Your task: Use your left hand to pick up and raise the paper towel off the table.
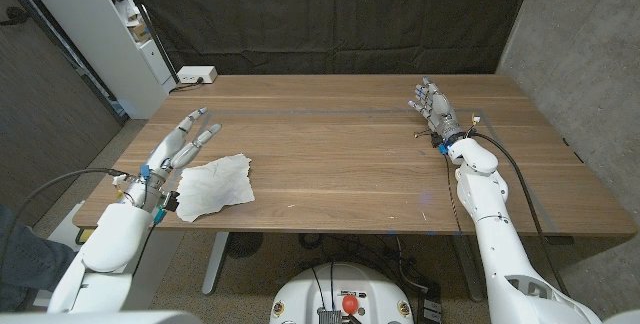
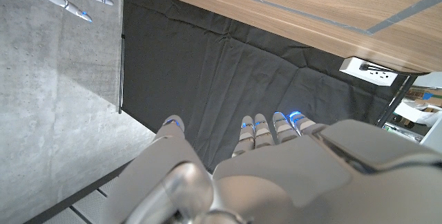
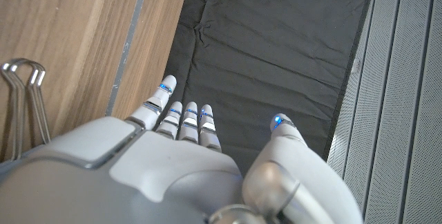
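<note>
White paper towel point(image 1: 214, 188) unheld, left hand point(image 1: 178, 147) beside

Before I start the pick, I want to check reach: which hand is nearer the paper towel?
Left. The left hand is just beside the paper towel, open and not touching it. The right hand is open, far across the table.

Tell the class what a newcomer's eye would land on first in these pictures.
First, the crumpled white paper towel lying near the table's front-left edge. Right beside it is the left hand, fingers spread and holding nothing, while the right hand waits open at the far right of the table.
</note>
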